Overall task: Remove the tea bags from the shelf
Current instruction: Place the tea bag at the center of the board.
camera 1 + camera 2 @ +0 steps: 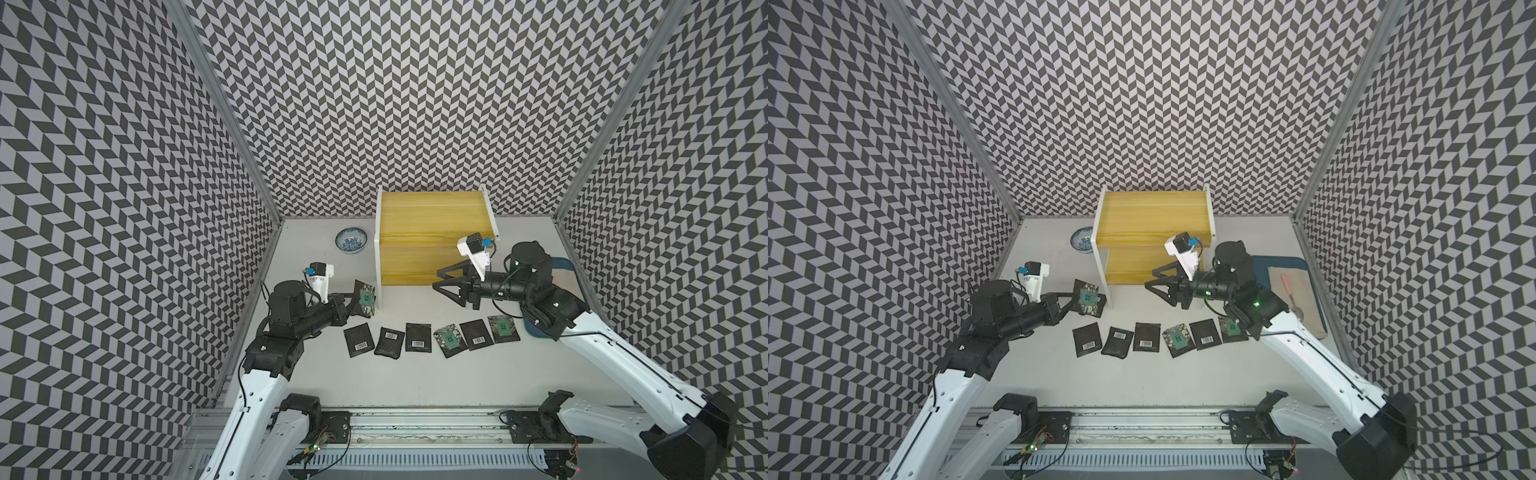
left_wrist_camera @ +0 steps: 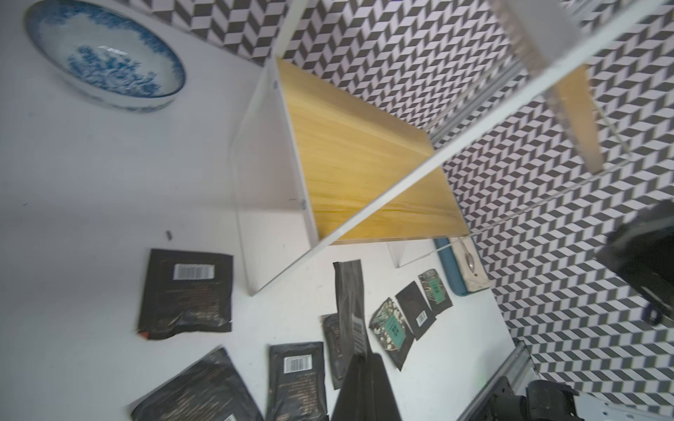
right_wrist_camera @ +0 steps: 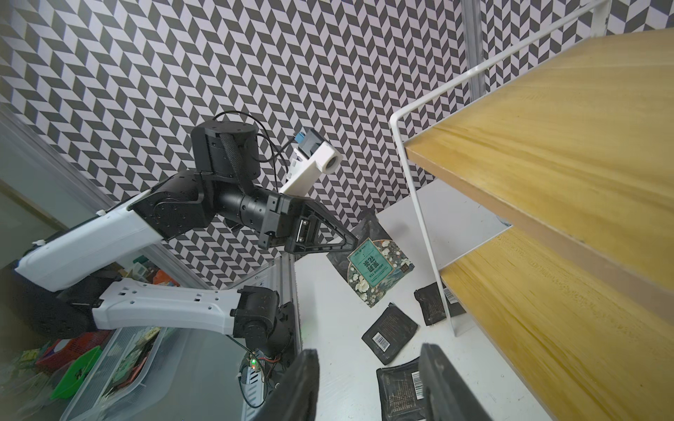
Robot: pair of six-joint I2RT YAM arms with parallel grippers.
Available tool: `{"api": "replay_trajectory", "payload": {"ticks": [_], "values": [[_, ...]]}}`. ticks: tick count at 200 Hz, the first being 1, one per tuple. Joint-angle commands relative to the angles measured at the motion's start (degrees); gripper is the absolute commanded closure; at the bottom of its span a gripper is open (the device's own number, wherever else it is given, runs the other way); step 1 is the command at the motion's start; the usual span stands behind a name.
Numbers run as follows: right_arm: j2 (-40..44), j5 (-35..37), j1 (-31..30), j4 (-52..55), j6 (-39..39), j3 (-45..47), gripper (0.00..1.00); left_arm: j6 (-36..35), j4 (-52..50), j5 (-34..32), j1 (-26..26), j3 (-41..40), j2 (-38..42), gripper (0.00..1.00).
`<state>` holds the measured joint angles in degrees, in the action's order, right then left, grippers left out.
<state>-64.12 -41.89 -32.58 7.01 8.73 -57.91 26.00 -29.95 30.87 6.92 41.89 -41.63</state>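
on the white tabletop (image 1: 415, 386) stands the yellow shelf (image 1: 432, 216), the right pincer (image 1: 436, 279) with jaws apart and empty before its lower board, the left pincer (image 1: 354, 302) clamped on a green-faced tea bag (image 1: 366, 297) beside its left leg, six tea bags (image 1: 417, 337) in a row in front.
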Motion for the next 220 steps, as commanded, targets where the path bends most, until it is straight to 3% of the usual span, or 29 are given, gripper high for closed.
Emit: {"api": "replay_trajectory", "payload": {"ticks": [1, 39, 61, 110, 220], "values": [[1.92, 0.57, 0.40, -4.28, 1.08, 0.99, 0.52, -0.19, -4.84, -6.73, -3.07, 2.11, -1.96, 1.00], [3.84, 1.24, 0.41, -5.80, 1.90, 2.82, 0.52, 1.34, -3.71, -4.10, -12.84, 1.52, -7.61, 1.00], [4.84, 1.81, 0.39, -6.39, 2.33, 3.91, 0.52, 3.01, -1.08, -3.59, -15.53, 0.75, -11.24, 1.00], [6.02, 2.15, 0.42, -8.24, 3.86, 6.43, 0.52, 6.54, 8.74, -3.20, -16.22, -3.34, -18.79, 1.00], [7.03, 1.79, 0.43, -10.89, 5.53, 9.25, 0.52, 8.72, 15.62, -9.37, -16.90, -3.64, -31.77, 1.00]]}}
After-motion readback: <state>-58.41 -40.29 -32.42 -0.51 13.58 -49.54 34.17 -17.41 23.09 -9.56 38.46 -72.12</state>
